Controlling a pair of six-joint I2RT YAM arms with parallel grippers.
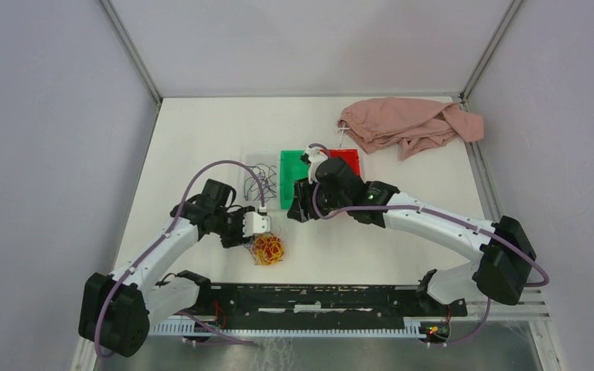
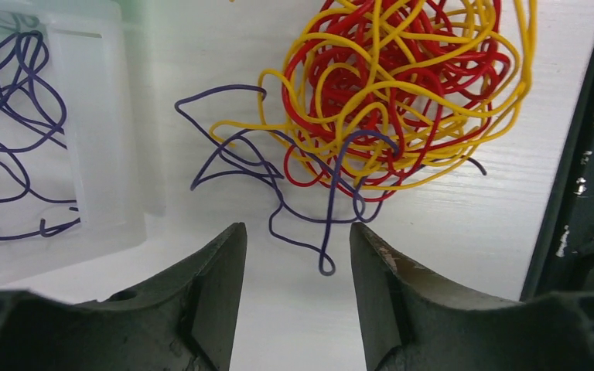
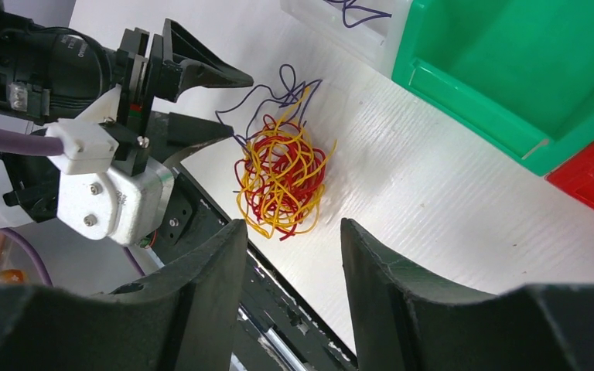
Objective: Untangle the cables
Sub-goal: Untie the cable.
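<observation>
Our left gripper [image 2: 295, 236] holds its jaws parted, with the end of a thin dark purple wire loop [image 2: 325, 259] between the tips, ungripped. The loop trails from the red and yellow wire tangle [image 2: 402, 93], which lies near-left on the white table [image 2: 448, 255]. Our right gripper [image 3: 291, 228] hovers parted and empty. A pull could drag the whole tangle or tighten its knots. Plain grey walls [image 1: 46, 116] enclose the table.
</observation>
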